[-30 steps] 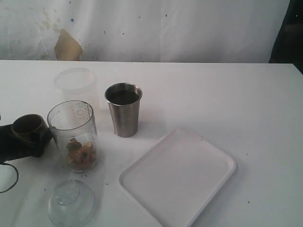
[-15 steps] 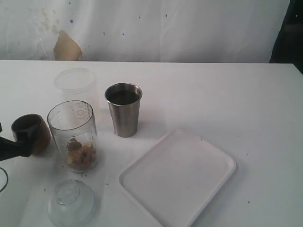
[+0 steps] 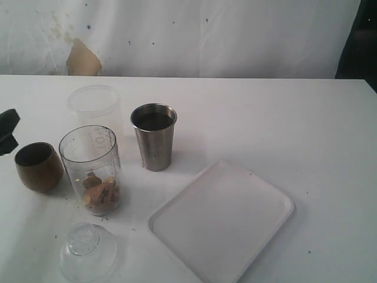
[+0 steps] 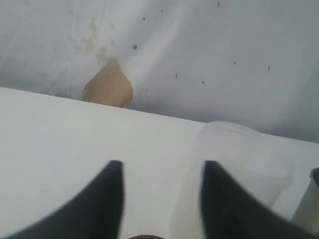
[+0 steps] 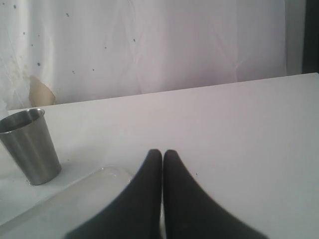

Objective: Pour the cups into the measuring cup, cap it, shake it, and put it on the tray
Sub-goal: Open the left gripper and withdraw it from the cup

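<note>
The clear measuring cup (image 3: 91, 168) stands at the left and holds brownish pieces at its bottom. To its left the brown-gold cup (image 3: 39, 167) stands upright and free on the table. My left gripper (image 4: 160, 167) is open with nothing between its fingers, and shows at the left edge (image 3: 7, 131), higher than that cup and apart from it. The frosted cup (image 3: 94, 106) (image 4: 239, 164) and the steel tumbler (image 3: 154, 137) (image 5: 30, 144) stand behind the measuring cup. The white tray (image 3: 221, 219) (image 5: 65, 209) lies to the right. My right gripper (image 5: 162, 152) is shut and empty, near the tray's corner.
The clear domed lid (image 3: 88, 250) lies in front of the measuring cup near the table's front edge. A white cloth wall (image 3: 194, 35) with a tan patch (image 3: 83, 58) closes the back. Small crumbs dot the table beside the measuring cup.
My left gripper let go of the brown-gold cup, which now stands upright, and drew back to the left edge, its jaws narrowing. The right gripper has not moved.
</note>
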{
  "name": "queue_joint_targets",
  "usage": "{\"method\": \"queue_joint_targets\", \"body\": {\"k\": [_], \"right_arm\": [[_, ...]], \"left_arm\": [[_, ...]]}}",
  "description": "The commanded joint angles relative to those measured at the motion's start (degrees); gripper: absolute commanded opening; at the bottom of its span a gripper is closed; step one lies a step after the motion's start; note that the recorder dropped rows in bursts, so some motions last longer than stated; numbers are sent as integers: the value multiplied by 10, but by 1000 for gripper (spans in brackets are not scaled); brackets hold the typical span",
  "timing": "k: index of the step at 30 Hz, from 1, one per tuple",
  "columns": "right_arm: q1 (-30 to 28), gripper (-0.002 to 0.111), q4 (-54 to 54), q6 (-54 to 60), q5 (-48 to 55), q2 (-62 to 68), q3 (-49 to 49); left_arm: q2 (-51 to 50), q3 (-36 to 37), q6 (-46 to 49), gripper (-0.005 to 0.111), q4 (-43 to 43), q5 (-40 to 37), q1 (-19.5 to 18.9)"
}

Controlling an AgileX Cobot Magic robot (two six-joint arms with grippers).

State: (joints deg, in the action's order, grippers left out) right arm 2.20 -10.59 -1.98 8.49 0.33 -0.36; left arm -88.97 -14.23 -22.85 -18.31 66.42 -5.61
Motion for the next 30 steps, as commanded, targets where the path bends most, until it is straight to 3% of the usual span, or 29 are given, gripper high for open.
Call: {"method": "queue_joint_targets", "body": {"k": [1, 4, 11, 14, 20, 28, 30], "right_arm": [[1, 0, 0, 0, -4, -3, 4], [1, 0, 0, 0, -4, -3, 4], [1, 0, 0, 0, -4, -3, 4], [1, 0, 0, 0, -4, -3, 4], [1, 0, 0, 0, -4, -3, 4], [1, 0, 0, 0, -4, -3, 4], [1, 0, 0, 0, -4, -3, 4]], "left_arm": [[73, 3, -16, 1, 12, -109, 1], [120, -18, -60, 0, 36, -225, 1], [157, -145, -104, 0, 30, -623, 18], [158, -185, -93, 0, 29, -723, 39], [218, -207, -84, 0, 29, -793, 78], [411, -202, -66, 0, 29, -901, 171], [461, -187, -66, 0, 31, -895, 187]]}}
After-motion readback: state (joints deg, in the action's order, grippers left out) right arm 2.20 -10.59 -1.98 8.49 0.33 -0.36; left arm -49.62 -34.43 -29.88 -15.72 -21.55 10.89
